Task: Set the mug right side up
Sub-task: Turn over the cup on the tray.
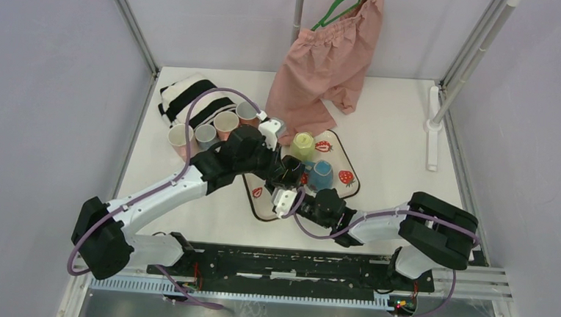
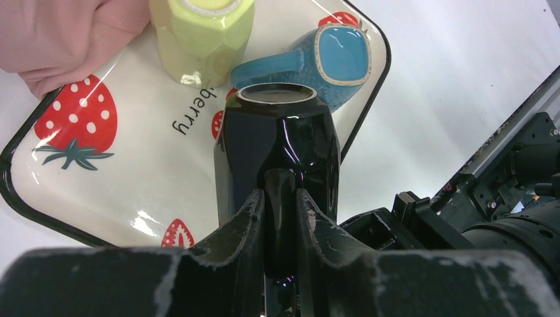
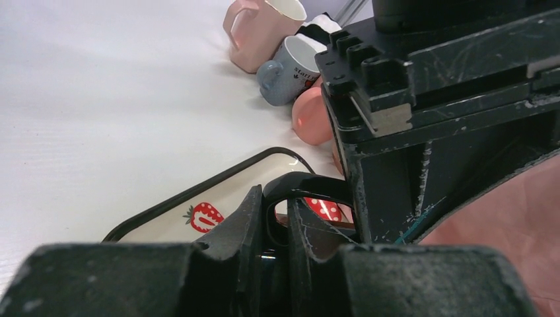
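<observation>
The glossy black ceramic mug [image 2: 277, 132] is clamped by the left hand [image 2: 280, 201] and pinched by the right hand [image 3: 276, 203]; one release is likely needed before upending.

Was lit brightly and evenly from above, with only soft, pale shadows. Showed white glare streaks on the glossy black mug [image 2: 277, 132] just ahead of the left pincer [image 2: 280, 198] and on the tray [image 2: 99, 191] beside it. Looked dark and blurred close around the right pincer [image 3: 274, 201], sharper far ahead of it.
</observation>
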